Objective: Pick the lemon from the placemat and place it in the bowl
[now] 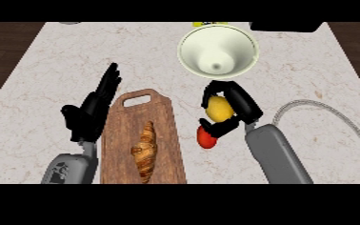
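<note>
Right robot hand (235, 106) curls around the lemon (218, 107), near the bowl (217, 52).

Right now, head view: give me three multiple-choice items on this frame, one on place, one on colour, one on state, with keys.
1. Where is the croissant?
A. on the wooden board
B. in the bowl
C. on bare counter

2. What colour is the small round thing under the right hand?
A. green
B. red
C. white

3. What state is the lemon in?
A. lying in the bowl
B. held in the right hand
C. held in the left hand

Key: 1 A, it lies along the board's middle. 2 B, it shows red just below the lemon. 3 B, black fingers curl round it, short of the bowl.
</note>
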Robot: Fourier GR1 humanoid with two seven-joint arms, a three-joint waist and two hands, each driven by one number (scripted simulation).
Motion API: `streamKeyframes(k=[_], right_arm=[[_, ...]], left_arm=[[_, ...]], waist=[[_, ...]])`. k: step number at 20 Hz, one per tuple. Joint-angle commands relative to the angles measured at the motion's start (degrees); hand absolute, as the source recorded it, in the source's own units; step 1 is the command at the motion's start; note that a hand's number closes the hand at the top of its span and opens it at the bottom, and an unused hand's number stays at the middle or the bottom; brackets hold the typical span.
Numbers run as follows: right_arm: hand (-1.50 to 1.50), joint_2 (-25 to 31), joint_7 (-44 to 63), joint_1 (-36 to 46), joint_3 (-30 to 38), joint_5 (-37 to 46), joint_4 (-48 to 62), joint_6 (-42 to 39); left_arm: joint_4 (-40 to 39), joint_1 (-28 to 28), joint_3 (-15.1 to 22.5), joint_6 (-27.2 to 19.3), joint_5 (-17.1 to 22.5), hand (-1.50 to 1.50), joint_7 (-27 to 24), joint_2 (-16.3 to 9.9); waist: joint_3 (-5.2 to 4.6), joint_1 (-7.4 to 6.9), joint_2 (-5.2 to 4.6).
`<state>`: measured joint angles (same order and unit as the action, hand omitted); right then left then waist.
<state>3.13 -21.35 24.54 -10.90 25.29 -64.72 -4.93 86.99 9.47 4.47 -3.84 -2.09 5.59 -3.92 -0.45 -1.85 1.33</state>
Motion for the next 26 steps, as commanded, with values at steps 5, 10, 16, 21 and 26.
streamKeyframes(k=[5,10,16,21,26], right_arm=[[1.5,-3.07,25.93,3.69,-19.0,1.35,-24.59,15.77],[1.5,-3.11,51.35,14.09,-22.93,7.4,-34.81,15.78],[1.5,-3.12,69.46,28.28,-19.92,8.24,-35.68,14.89],[1.5,-3.13,68.16,35.03,-15.68,8.59,-25.56,15.71],[1.5,-0.66,64.39,38.5,-11.99,11.42,-14.1,12.74]], left_arm=[[-0.23,-0.14,-2.35,-0.17,0.74,0.0,-0.89,-1.16],[0.56,-0.23,-0.39,-2.01,-0.7,0.0,1.24,0.99],[-0.36,-0.14,-1.09,-1.73,-1.32,0.0,-1.41,0.38],[0.46,-2.79,-1.57,1.12,-0.17,0.0,-3.77,-1.07],[3.17,0.24,-1.39,-0.13,0.05,0.0,1.72,-0.13]], waist=[[0.26,2.28,-0.01],[0.31,2.44,-0.26],[0.39,1.59,-1.07],[0.41,1.32,-1.3],[0.41,1.18,-1.32]])
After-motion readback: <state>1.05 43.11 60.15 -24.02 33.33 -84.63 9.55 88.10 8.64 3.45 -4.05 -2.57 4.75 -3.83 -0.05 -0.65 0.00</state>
